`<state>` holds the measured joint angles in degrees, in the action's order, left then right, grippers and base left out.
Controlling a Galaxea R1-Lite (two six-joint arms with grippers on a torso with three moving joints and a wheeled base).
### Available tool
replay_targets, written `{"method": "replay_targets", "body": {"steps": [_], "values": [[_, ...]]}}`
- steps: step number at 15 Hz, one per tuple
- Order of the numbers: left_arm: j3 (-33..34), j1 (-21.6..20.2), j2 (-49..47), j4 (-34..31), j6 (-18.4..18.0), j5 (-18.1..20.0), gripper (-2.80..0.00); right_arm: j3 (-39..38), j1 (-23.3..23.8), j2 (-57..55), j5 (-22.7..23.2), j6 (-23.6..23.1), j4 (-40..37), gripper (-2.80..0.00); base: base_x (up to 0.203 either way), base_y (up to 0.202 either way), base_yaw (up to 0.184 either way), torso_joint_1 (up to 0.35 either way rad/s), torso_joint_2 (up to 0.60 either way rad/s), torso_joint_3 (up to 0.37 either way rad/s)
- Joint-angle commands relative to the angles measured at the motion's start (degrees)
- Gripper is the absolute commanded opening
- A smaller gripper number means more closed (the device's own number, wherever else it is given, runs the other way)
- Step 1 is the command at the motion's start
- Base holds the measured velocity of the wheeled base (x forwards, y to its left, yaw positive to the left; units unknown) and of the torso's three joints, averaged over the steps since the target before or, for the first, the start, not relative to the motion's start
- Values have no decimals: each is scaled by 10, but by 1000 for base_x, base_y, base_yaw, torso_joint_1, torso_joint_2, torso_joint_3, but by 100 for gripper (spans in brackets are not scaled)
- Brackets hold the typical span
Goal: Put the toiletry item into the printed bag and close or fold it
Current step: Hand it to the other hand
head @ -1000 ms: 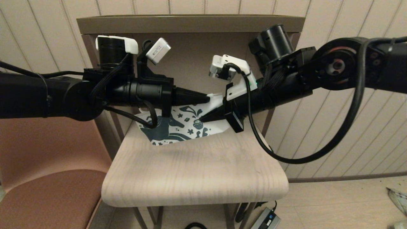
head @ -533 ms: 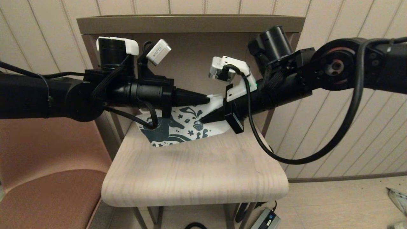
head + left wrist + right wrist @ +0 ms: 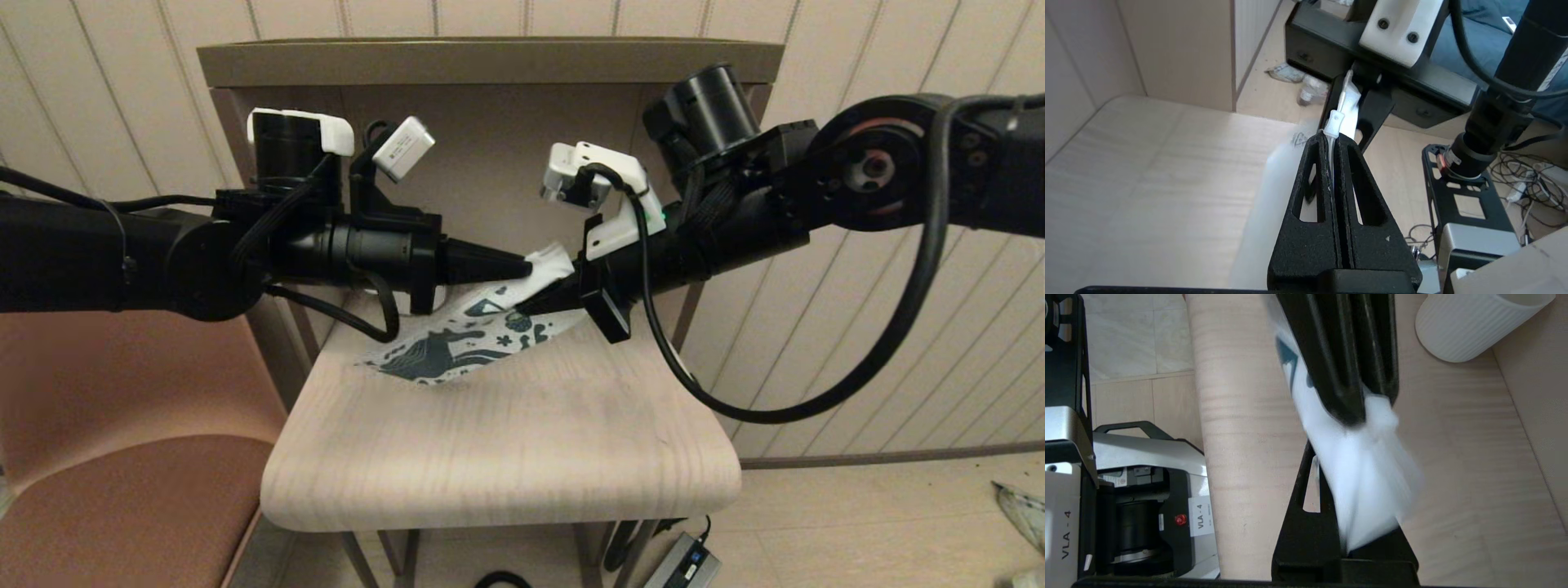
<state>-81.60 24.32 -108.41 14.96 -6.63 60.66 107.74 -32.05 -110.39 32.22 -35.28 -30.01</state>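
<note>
The printed bag (image 3: pixel 445 353), white with a dark teal horse, hangs slanted over the back of the wooden table (image 3: pixel 506 441), its low end toward the left. My left gripper (image 3: pixel 522 265) is shut on the bag's white zip strip (image 3: pixel 551 263). In the left wrist view the strip's slider tab (image 3: pixel 1336 121) sticks out past the tips of the left gripper (image 3: pixel 1331 141). My right gripper (image 3: pixel 524 309) comes in from the right just below and is shut on the bag. In the right wrist view the blurred white bag (image 3: pixel 1367 473) covers one finger of the right gripper (image 3: pixel 1337 465). The toiletry item is out of view.
A white ribbed mug (image 3: pixel 1470 322) stands by the table's back wall, beyond the grippers. A brown upholstered seat (image 3: pixel 122 490) is at the left. A power adapter (image 3: pixel 682 563) lies on the floor under the table's front edge.
The bag has swung from hanging face-on to a flatter slant, its free end now out toward the left. Both grippers kept their hold and the left one sank slightly.
</note>
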Motion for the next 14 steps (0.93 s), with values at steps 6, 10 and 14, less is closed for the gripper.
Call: {"method": "replay_targets", "body": {"steps": [6, 10, 14], "values": [[-1, -4, 4, 15, 4, 4, -280, -1, -2, 3, 2, -2, -2, -280, 0, 0, 0, 0, 0, 0], [-13, -2, 1, 9, 6, -3, -280, -2, -4, 3, 2, -2, -2, -280, 0, 0, 0, 0, 0, 0], [-12, 0, -2, 11, 2, -4, 0, -2, -5, 0, 2, -2, -2, -280, 0, 0, 0, 0, 0, 0]]}}
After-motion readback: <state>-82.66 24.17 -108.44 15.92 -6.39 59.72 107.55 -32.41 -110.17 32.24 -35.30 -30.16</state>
